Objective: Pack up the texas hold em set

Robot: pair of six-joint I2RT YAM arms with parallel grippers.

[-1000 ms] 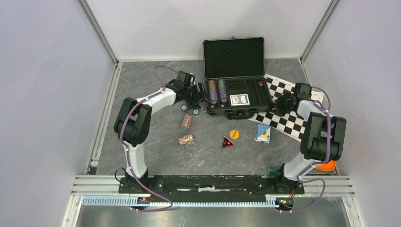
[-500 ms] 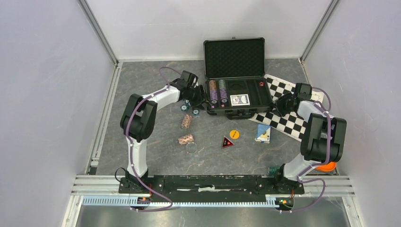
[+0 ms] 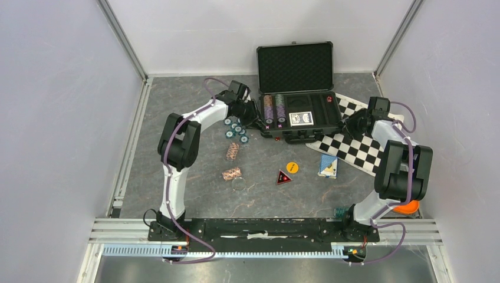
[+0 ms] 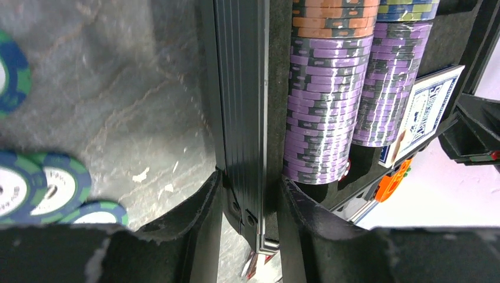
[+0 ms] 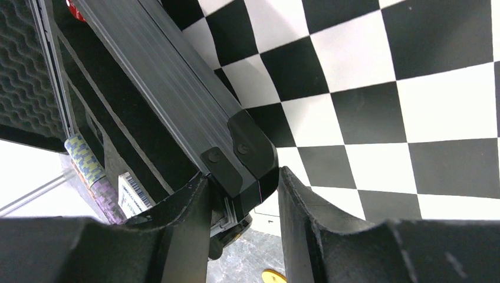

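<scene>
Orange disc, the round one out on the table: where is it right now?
In the top view the orange disc lies flat on the table just in front of the open case, slightly right of centre, between the red triangle and the blue card box.

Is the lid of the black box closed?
No, the lid of the case stands open, with its foam lining facing the top camera.

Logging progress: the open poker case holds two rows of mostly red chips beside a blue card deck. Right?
Not red: the two chip rows in the open poker case are mostly purple, as the left wrist view shows. The blue card deck beside them is right.
</scene>
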